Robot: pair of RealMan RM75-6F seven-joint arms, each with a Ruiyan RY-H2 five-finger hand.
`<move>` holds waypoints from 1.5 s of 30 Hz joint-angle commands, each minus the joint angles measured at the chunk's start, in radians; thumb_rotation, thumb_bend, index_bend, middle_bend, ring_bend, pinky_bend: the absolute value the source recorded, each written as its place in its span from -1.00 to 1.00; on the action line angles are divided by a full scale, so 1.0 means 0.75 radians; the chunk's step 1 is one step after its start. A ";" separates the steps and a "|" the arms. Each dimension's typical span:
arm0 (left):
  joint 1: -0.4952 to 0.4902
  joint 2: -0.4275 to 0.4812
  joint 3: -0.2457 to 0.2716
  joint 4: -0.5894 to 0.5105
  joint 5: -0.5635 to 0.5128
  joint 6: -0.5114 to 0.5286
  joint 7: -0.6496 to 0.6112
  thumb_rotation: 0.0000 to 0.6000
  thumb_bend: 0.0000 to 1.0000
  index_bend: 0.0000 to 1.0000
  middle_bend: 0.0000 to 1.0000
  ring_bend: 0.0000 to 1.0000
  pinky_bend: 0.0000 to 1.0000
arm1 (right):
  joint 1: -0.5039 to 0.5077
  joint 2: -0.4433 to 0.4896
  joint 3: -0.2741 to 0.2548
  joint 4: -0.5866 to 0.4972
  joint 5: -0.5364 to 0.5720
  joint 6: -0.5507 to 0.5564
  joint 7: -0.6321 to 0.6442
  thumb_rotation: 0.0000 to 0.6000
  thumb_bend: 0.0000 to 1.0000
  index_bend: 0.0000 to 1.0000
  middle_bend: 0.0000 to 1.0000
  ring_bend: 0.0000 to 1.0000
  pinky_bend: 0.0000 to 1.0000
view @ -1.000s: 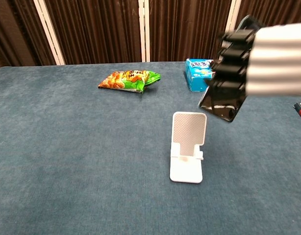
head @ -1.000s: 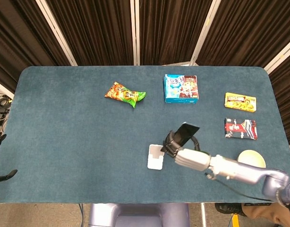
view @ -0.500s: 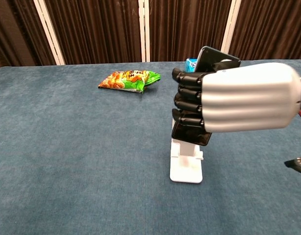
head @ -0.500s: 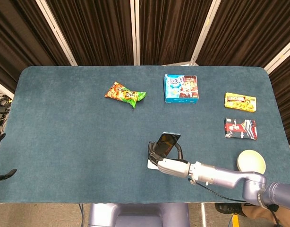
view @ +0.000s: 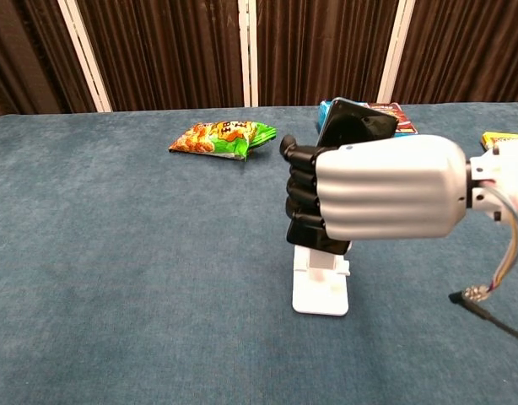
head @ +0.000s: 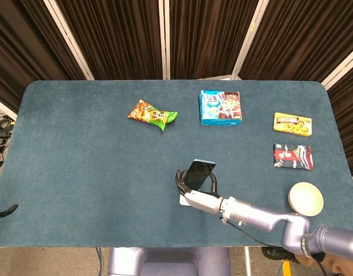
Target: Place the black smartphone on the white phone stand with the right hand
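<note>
Right robot hand (view: pixel 373 201) shifted left, gripping black smartphone (head: pixel 199 173) over white phone stand (view: pixel 321 284); teal table (head: pixel 79 149), dark curtains (head: pixel 119 34).

Even, bright overhead light, soft shadows only, no glare; both views sharp, mild wide-angle bend at head-view edges.

No legible text, brand or number can be confirmed on any item. The blue carton (head: pixel 220 107), green snack bag (head: pixel 153 114), yellow box (head: pixel 292 123) and red-black packet (head: pixel 292 156) carry printed graphics, possibly lettering, but too small to read. The black smartphone (head: pixel 199 173) shows no markings.
</note>
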 commanded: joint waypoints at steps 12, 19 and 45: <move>-0.001 -0.001 0.002 -0.002 0.003 -0.003 0.003 1.00 -1.00 -1.00 -1.00 -1.00 -1.00 | 0.000 -0.026 -0.009 0.000 -0.018 -0.033 -0.036 1.00 0.00 0.21 0.08 -0.25 -0.53; 0.000 0.000 0.002 -0.003 0.002 0.000 0.002 1.00 -1.00 -1.00 -1.00 -1.00 -1.00 | -0.018 -0.054 0.011 -0.002 0.004 -0.069 -0.114 1.00 0.00 0.22 0.08 -0.25 -0.55; 0.001 0.004 0.005 -0.003 0.008 0.000 -0.010 1.00 -1.00 -1.00 -1.00 -1.00 -1.00 | -0.080 -0.101 0.046 -0.039 0.083 -0.103 -0.237 1.00 -0.02 -0.23 -0.34 -0.42 -0.67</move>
